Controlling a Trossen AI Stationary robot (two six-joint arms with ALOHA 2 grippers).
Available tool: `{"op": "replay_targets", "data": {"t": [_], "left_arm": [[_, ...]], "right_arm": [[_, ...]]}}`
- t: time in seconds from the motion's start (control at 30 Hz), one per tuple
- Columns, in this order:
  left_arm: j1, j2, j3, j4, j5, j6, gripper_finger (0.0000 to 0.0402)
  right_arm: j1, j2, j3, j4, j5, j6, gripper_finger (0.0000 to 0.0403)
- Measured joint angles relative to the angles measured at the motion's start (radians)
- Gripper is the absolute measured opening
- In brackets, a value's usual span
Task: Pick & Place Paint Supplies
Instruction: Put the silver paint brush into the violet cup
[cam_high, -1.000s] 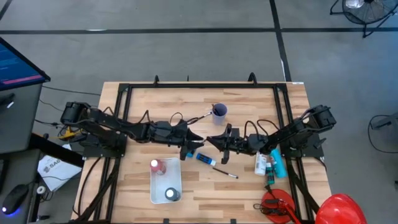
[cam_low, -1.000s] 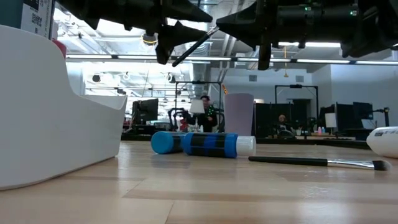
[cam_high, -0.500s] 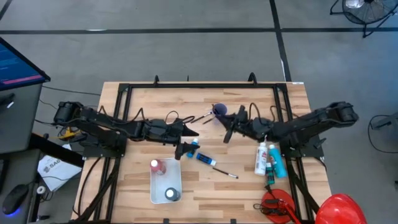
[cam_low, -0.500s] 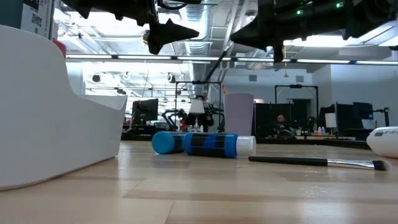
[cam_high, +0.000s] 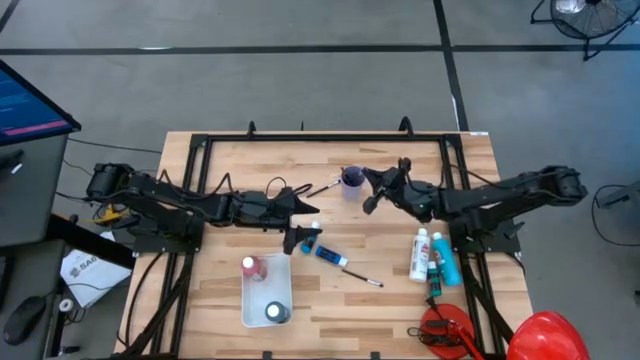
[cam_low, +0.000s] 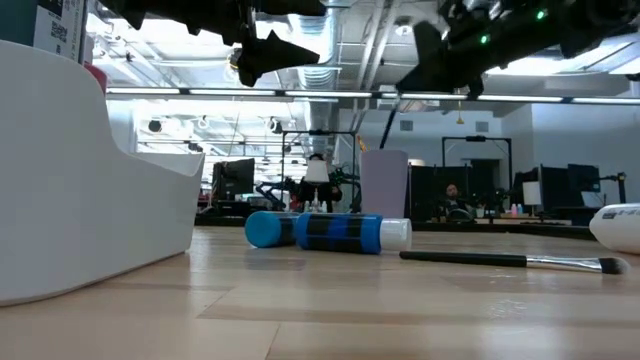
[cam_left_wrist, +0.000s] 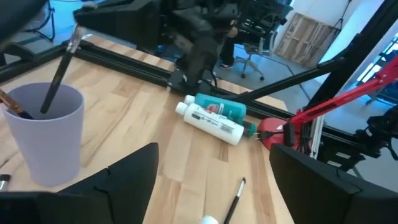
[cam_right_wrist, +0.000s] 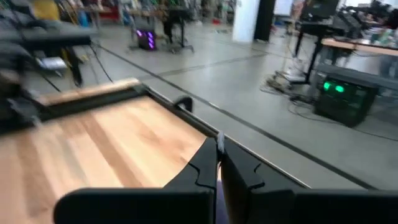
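Observation:
My right gripper (cam_high: 372, 186) (cam_low: 425, 75) hangs over the lavender cup (cam_high: 352, 179) (cam_left_wrist: 46, 134) near the table's far edge, shut on a thin dark brush (cam_low: 392, 125) (cam_left_wrist: 59, 78). A second brush (cam_high: 325, 187) leans out of the cup. My left gripper (cam_high: 308, 207) (cam_left_wrist: 214, 186) hovers open above the table's middle, over a light blue bottle (cam_high: 312, 232) (cam_low: 265, 228) and a dark blue bottle (cam_high: 328, 255) (cam_low: 340, 232) lying on their sides. Another brush (cam_high: 365, 277) (cam_low: 510, 260) lies flat nearby. White (cam_high: 419, 255) and teal (cam_high: 444, 263) bottles lie on the right. My right gripper pinches the brush between its two shut fingers (cam_right_wrist: 208, 163), at the handle's upper part (cam_low: 400, 100), coming from the side. The brush hangs slanted below the fingers. Its lower end stands inside the lavender cup (cam_low: 385, 185).
A white tray (cam_high: 283, 292) (cam_low: 90, 200) near the table's near edge holds a red bottle (cam_high: 250, 265) and another small bottle (cam_high: 276, 313). The red base and big red shade of a desk lamp sit at the right near corner. A black frame (cam_high: 300, 138) borders the tabletop.
My right gripper has carried the brush from the table's middle toward the far edge, over the cup. The brush has tipped steeper and its lower end has gone into the cup. My left gripper has drawn back a little toward the table's left.

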Motion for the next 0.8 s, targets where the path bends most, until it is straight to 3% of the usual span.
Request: {"op": "replay_targets", "data": {"t": [0.23, 0.47, 0.8], "left_arm": [[0.007, 0.000, 0.000, 0.000, -0.030, 0.026, 0.0298], [0.009, 0.000, 0.000, 0.000, -0.087, 0.052, 0.0297], [0.089, 0.039, -0.027, 0.001, -0.093, 0.059, 0.0296]], "right_arm": [[-0.075, 0.078, 0.000, -0.007, -0.011, 0.016, 0.0000], [-0.127, 0.130, 0.001, -0.010, -0.114, 0.066, 0.0004], [-0.121, 0.124, 0.001, 0.007, -0.110, 0.029, 0.0099]]}}
